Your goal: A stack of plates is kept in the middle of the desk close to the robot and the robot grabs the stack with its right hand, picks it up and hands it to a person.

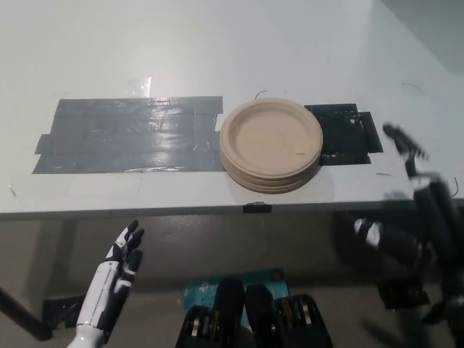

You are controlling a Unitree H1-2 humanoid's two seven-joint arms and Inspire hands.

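We are looking steeply down on a white desk point(217, 43) bearing a stack of round beige paper plates point(270, 144), which is sitting near the desk's front edge, between a long strip of dark grey tape point(123, 135) and a smaller black taped patch point(344, 134). The black right hand point(417, 192) is reaching up at the right, blurred, with its fingers point(403, 141) spread apart over the desk's front edge beside the black patch; it is holding nothing and is standing apart from the plates. The white left hand point(116, 279) is resting below the desk edge at lower left, pointing upward, fingers loosely extended and empty.
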